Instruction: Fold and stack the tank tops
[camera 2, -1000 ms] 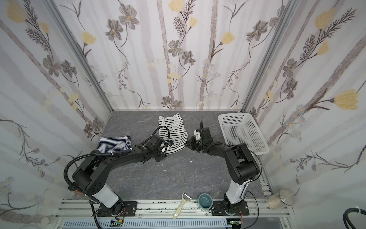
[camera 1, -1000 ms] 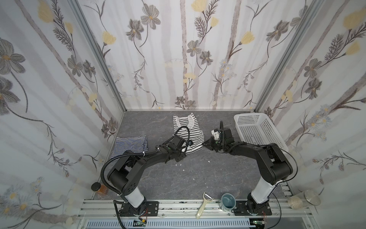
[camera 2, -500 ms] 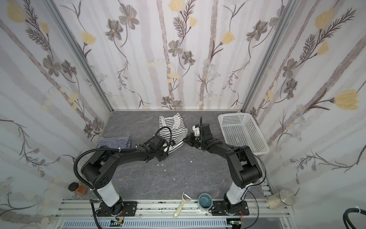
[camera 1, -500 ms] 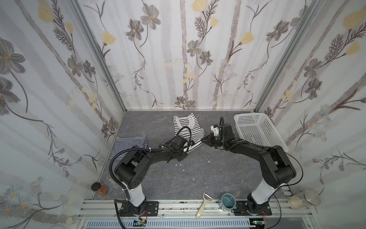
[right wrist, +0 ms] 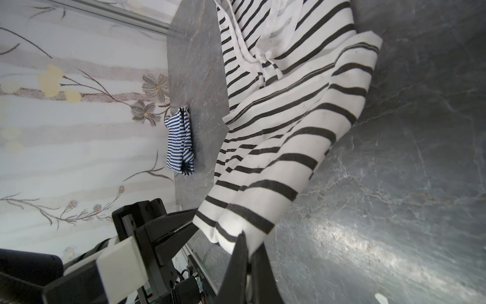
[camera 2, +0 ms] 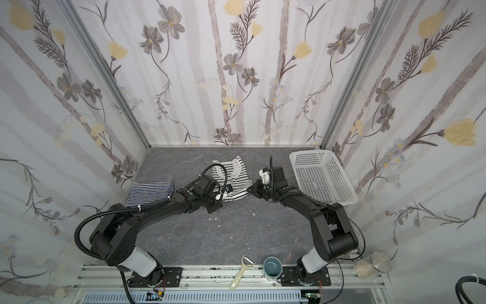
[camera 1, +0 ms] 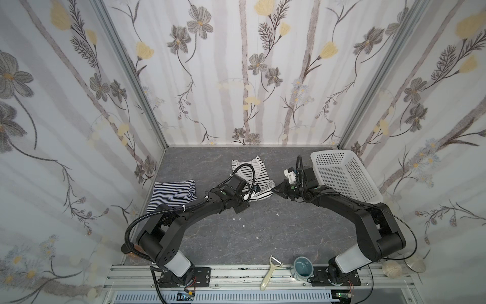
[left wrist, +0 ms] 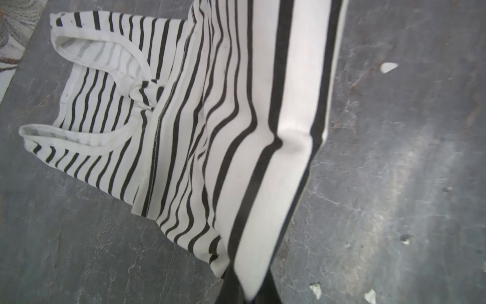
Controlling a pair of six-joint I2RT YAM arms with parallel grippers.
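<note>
Black arms (camera 1: 202, 210) reach low; both end effectors (left wrist: 248, 290) (right wrist: 249, 246) pinch wide-striped top (camera 1: 263, 171).

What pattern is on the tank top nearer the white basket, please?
White with spaced black stripes; the left wrist view shows the tank top best.

Two tank tops lie left of one white perforated plastic basket (camera 1: 342, 179): one fine-striped navy-and-white knit top (camera 1: 172, 193), one white knit top with black stripes (camera 1: 263, 173). One cream-handled peeler (camera 1: 269, 273); one teal cup (camera 1: 302, 267).
</note>
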